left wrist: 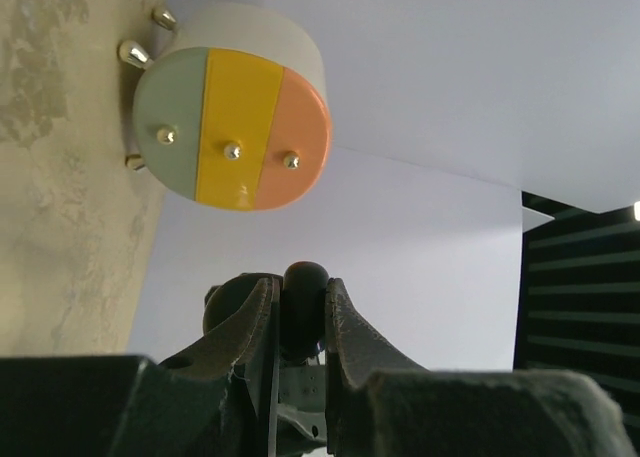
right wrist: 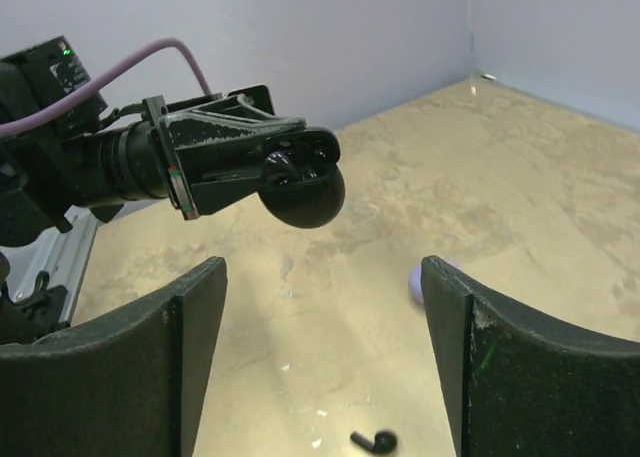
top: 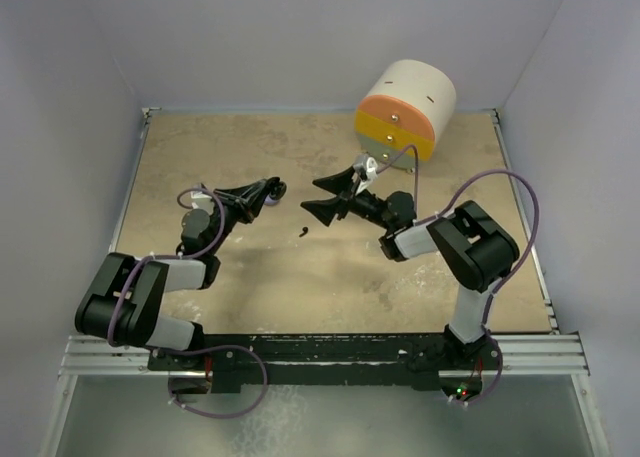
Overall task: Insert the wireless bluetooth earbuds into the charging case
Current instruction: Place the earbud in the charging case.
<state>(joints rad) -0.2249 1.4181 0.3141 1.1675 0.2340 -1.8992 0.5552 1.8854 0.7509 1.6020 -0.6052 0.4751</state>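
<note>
My left gripper (left wrist: 300, 307) is shut on the black rounded charging case (left wrist: 303, 297), held up off the table. In the right wrist view the case (right wrist: 305, 187) hangs at upper centre, with a dark earbud-like shape (right wrist: 278, 167) seated in its top. A black earbud (right wrist: 375, 440) lies loose on the table below, also seen from above (top: 303, 229). My right gripper (right wrist: 320, 277) is open and empty, just right of the case (top: 280, 188), with its fingers pointing left toward the case. A small lavender piece (right wrist: 416, 282) shows partly behind the right finger.
A round drum (top: 405, 107) with green, yellow and orange face bands (left wrist: 232, 127) lies on its side at the back right. White walls close the table (top: 200, 157) on three sides. A metal rail (top: 320, 352) with the arm bases runs along the near edge.
</note>
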